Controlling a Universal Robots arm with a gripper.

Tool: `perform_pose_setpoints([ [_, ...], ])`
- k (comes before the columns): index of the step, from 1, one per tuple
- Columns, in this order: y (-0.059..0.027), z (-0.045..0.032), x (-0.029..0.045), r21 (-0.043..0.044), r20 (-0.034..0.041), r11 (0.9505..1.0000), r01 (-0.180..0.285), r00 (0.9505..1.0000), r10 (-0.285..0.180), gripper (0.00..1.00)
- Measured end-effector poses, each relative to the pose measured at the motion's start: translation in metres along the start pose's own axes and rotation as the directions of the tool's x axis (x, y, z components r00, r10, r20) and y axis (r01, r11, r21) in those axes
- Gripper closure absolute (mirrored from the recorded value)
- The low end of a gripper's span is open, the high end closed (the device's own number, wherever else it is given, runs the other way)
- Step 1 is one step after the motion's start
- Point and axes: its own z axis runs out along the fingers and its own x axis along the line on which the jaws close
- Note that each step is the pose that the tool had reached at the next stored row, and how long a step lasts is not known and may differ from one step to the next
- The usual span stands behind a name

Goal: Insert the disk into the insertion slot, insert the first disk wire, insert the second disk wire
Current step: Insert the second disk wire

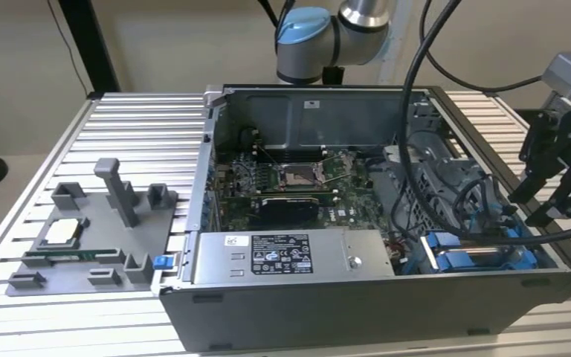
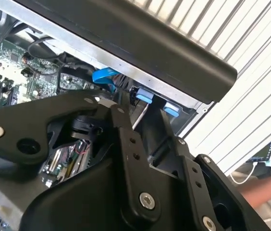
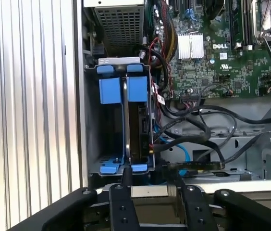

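Tool [image 3: 152, 185] closest, fingers spread and pinching nothing, poised over the case rim [image 3: 80, 96] beside the insertion slot [image 3: 107, 134]; disk [image 3: 138, 130] stands edge-on, sunk well inside that slot; first step looks done; cables [image 3: 231, 117] lie near; whether either is plugged in, cannot tell.

Black cables [image 1: 415, 149] cross and hide part of the insertion slot [image 1: 464, 260] (exterior view).

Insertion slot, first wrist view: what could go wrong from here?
1. Loose black cables run right beside the insertion slot; the gripper could snag them on approach.
2. In the exterior view, hanging cables drape across the open case and may catch its wall.
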Motion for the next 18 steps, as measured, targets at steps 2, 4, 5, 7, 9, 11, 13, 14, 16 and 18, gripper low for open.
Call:
perform_pose_setpoints([
  [2, -0.0021, 0.0004, -0.0002, -0.0182, -0.0014, 0.9998, 0.0, 1.0, 0.0, 0.0],
  [4, -0.0049, 0.0011, -0.0008, -0.0232, -0.0016, 0.9997, 0.0, 1.0, 0.0, 0.0],
  [5, -0.0063, 0.0017, -0.0012, -0.0264, -0.0017, 0.9997, 0.0, 1.0, 0.0, 0.0],
  [7, -0.0083, 0.0029, -0.0025, -0.0339, -0.0027, 0.9994, 0.0, 1.0, 0.0, 0.0],
  [9, -0.0093, 0.0039, -0.0045, -0.0445, -0.0033, 0.999, 0.0, 1.0, 0.0, 0.0],
  [11, -0.0099, 0.0044, -0.007, -0.0593, -0.0044, 0.9982, -0.001, 1.0, 0.0, 0.0],
  [13, -0.0112, 0.0051, -0.0082, -0.0754, -0.0055, 0.9972, -0.001, 1.0, 0.0, 0.0],
  [14, -0.0119, 0.0056, -0.0084, -0.0814, -0.0062, 0.9967, -0.001, 1.0, 0.0, 0.0],
  [16, -0.0131, 0.0067, -0.0085, -0.0891, -0.0067, 0.996, -0.001, 1.0, 0.001, 0.0],
  [18, -0.0135, 0.007, -0.0086, -0.0909, -0.007, 0.9959, -0.001, 1.0, 0.001, 0.0],
])
